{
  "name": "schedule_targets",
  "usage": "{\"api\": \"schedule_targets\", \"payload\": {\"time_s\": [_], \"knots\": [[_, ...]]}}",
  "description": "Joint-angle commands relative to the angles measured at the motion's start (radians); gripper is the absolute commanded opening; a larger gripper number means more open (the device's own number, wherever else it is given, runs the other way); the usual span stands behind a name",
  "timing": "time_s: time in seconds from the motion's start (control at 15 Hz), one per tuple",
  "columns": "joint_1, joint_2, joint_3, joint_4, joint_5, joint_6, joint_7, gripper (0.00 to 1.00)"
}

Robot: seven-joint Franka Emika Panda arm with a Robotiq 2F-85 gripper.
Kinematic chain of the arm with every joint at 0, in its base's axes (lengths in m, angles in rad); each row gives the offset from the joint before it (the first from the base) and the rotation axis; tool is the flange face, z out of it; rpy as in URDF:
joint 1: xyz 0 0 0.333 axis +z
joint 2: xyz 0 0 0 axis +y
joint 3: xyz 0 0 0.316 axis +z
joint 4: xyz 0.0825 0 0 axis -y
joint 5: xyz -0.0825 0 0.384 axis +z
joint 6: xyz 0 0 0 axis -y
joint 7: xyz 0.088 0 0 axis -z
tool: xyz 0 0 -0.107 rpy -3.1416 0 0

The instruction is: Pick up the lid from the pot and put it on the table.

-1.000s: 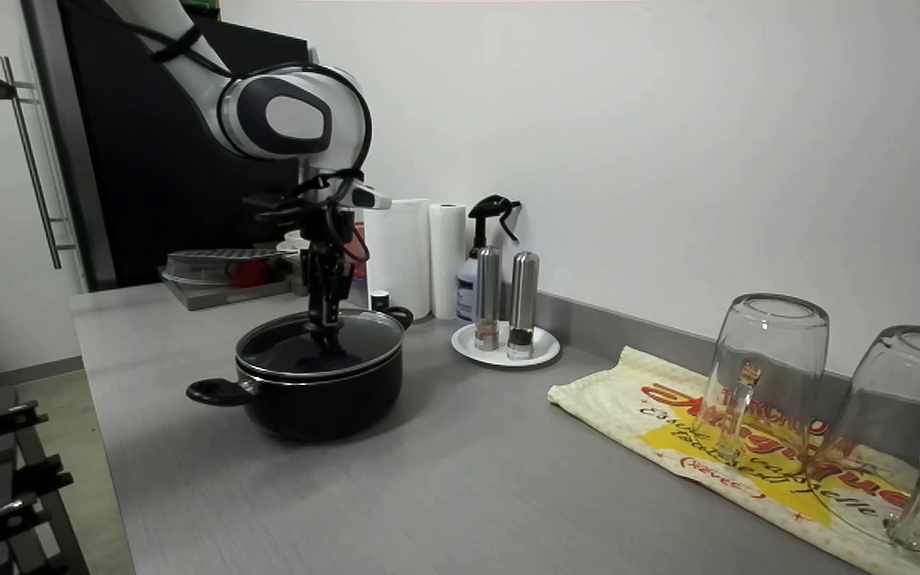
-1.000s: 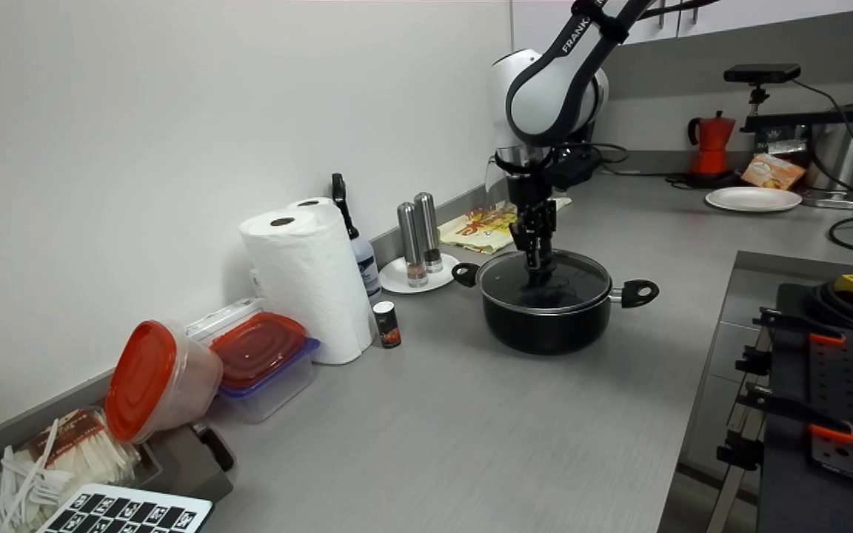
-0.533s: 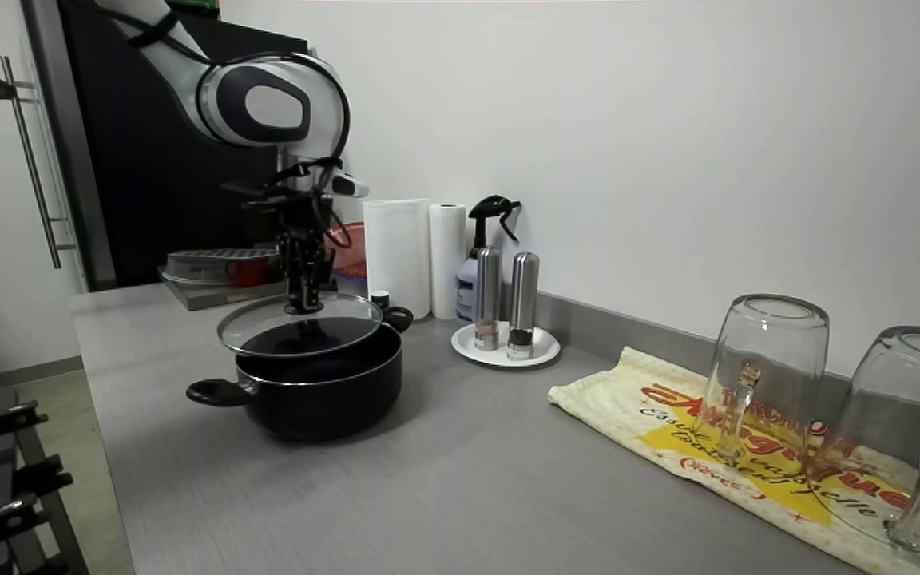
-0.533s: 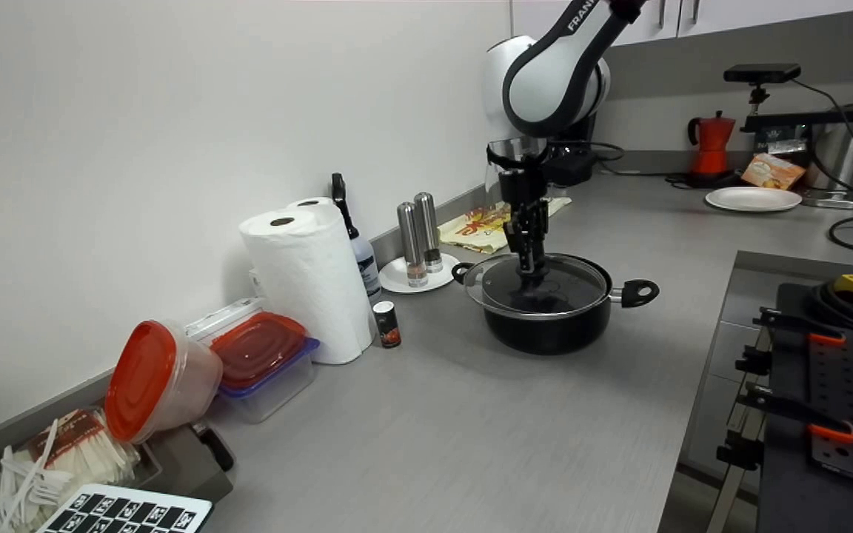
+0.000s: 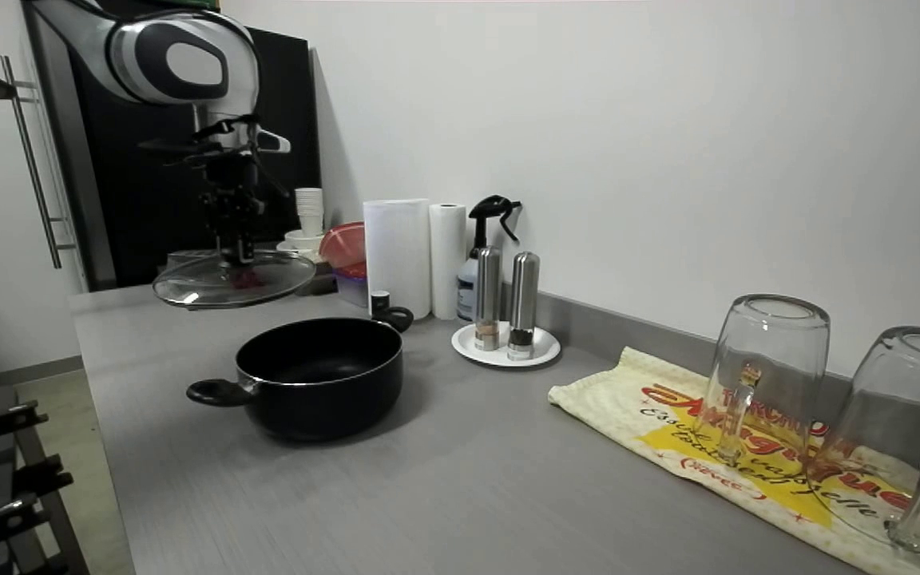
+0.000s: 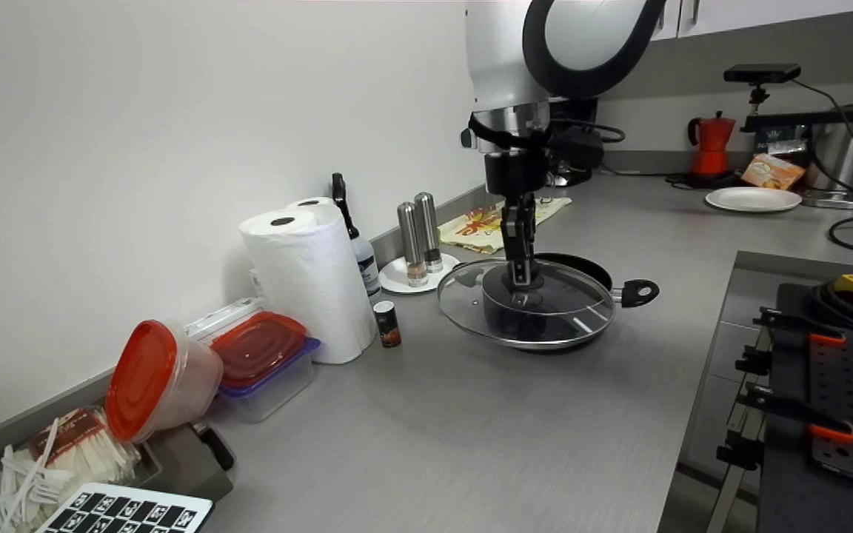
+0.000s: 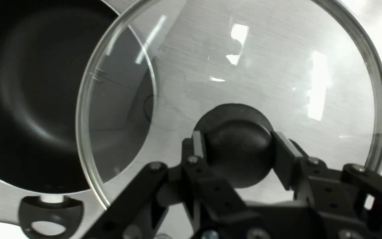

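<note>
The lid (image 5: 188,286) is round, of clear glass with a metal rim and a black centre knob. My gripper (image 5: 236,254) is shut on its knob and holds it in the air, slightly tilted, off the pot (image 5: 324,407). The lid also shows in an exterior view (image 6: 463,311), where it hides much of the pot. In the wrist view, the gripper (image 7: 239,146) has a finger on each side of the knob. The lid (image 7: 277,76) there overlaps one side of the open, empty pot (image 7: 45,99). The grey table (image 5: 460,495) lies below.
Paper towel rolls (image 6: 315,289), a spray bottle (image 5: 468,279) and a plate with two mills (image 5: 505,359) stand along the wall. A small spice jar (image 6: 387,324) and plastic containers (image 6: 263,370) stand nearby. Upturned glasses (image 5: 763,343) stand on a patterned cloth (image 5: 604,391).
The lid has risen off the pot in my gripper and moved sideways, left in an exterior view and nearer the camera in an exterior view. The pot stays put, now uncovered.
</note>
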Motion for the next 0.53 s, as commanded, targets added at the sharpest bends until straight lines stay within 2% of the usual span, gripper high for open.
{"api": "schedule_targets", "payload": {"time_s": [0.0, 0.27, 0.47], "knots": [[0.082, -0.055, 0.061, -0.067, 0.01, 0.036, -0.007, 0.25], [0.177, -0.01, 0.136, -0.09, -0.023, 0.117, 0.031, 0.25], [0.234, 0.055, 0.165, -0.057, -0.085, 0.143, 0.078, 0.25]]}}
